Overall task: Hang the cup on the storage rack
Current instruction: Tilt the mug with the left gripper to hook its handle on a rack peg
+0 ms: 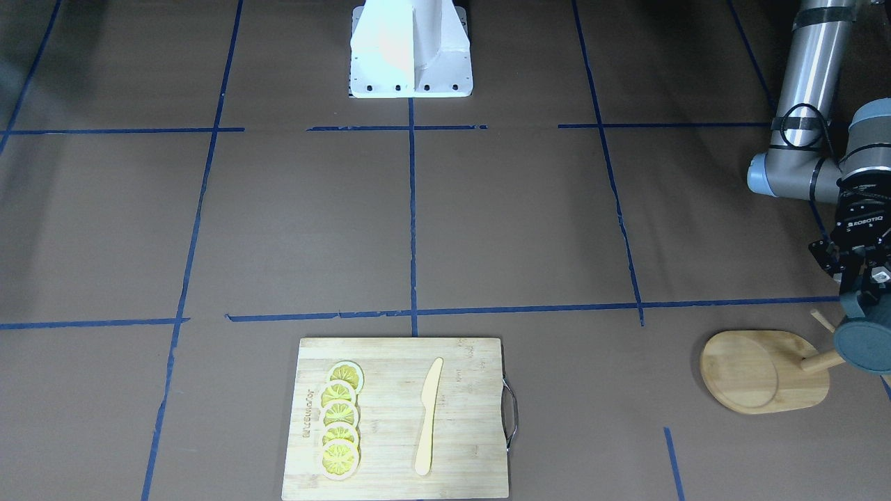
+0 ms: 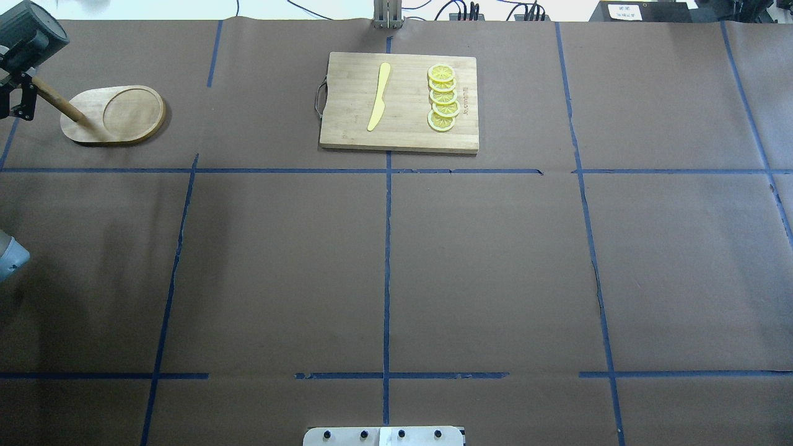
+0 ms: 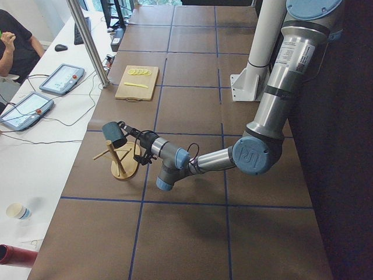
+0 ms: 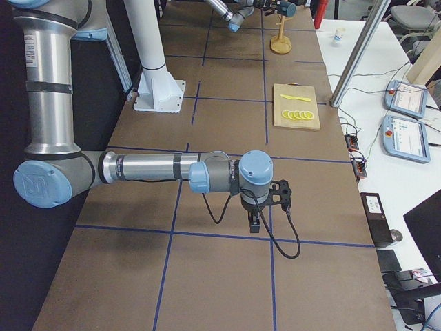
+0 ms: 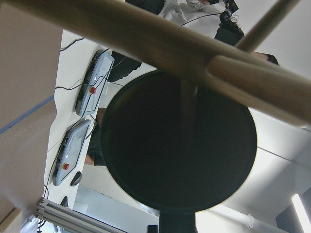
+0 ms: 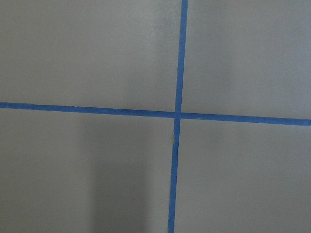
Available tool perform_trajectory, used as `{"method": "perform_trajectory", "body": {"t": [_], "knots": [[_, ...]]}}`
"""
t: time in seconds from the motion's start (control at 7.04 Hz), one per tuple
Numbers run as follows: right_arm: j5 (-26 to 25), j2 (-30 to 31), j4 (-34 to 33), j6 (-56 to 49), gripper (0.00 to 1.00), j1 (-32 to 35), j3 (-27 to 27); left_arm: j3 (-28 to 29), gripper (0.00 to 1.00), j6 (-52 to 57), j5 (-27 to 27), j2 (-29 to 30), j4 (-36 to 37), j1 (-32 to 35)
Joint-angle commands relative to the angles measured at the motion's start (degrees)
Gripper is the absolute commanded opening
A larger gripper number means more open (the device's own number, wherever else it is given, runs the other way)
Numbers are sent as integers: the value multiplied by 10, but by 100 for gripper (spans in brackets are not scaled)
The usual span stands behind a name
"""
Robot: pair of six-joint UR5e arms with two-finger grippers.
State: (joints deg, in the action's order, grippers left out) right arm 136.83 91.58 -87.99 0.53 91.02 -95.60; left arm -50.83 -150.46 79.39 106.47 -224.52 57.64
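The dark teal cup (image 1: 862,342) is held on its side by my left gripper (image 1: 866,287), which is shut on its upper part, at the table's far left end. It hangs right at the top of the bamboo storage rack (image 1: 762,372), beside the dowel post (image 1: 820,362) and a thin peg (image 1: 821,319). In the left wrist view the cup's dark open mouth fills the middle, with rack pegs (image 5: 146,39) crossing close in front. The overhead view shows the cup (image 2: 30,36) above the rack (image 2: 114,114). My right gripper (image 4: 258,215) hovers low over bare table; I cannot tell whether it is open.
A bamboo cutting board (image 1: 397,417) with a metal handle carries several lemon slices (image 1: 340,421) and a pale wooden knife (image 1: 428,417), at the operators' edge. The white robot base (image 1: 411,49) stands opposite. Blue tape lines grid the brown table.
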Motion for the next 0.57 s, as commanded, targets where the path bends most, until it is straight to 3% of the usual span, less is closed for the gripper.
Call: {"method": "perform_trajectory", "body": {"t": [0.0, 0.14, 0.28, 0.43], "knots": [[-1, 0, -1, -1, 100, 0, -1, 1, 20, -2, 0, -1, -1, -3], [-1, 0, 0, 0, 100, 0, -1, 6, 73, 0, 1, -2, -1, -3], [-1, 0, 0, 0, 100, 0, -1, 8, 100, -2, 2, -3, -1, -3], [-1, 1, -1, 0, 100, 0, -1, 7, 100, -2, 2, -3, -1, -3]]}}
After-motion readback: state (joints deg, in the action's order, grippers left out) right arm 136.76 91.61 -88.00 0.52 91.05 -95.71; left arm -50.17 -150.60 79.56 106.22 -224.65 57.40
